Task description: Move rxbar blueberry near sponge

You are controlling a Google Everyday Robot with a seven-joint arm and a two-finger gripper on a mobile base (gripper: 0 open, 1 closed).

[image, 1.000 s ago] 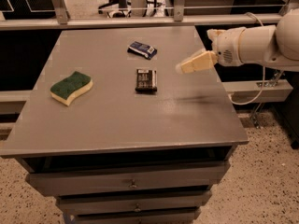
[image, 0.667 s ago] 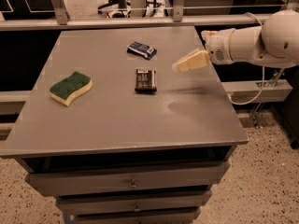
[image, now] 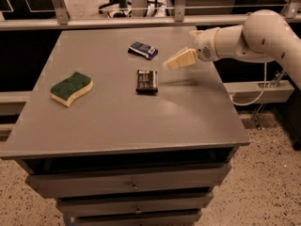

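The rxbar blueberry [image: 143,50], a small flat bar in a dark blue wrapper with white patches, lies near the far middle of the grey table [image: 127,117]. The sponge [image: 71,87], wavy-edged with a dark green top over pale yellow foam, lies at the left side. My gripper [image: 172,63] on the white arm hangs above the table's right part, a short way right of the blue bar and apart from it. It holds nothing that I can see.
A black-brown wrapped bar [image: 146,80] lies at the table's middle, just below and left of the gripper. Drawers [image: 134,186] sit under the table front. A metal rail [image: 117,20] runs behind the far edge.
The arm has moved left over the table, bringing the gripper closer to the blue bar. The bars and the sponge have not moved.
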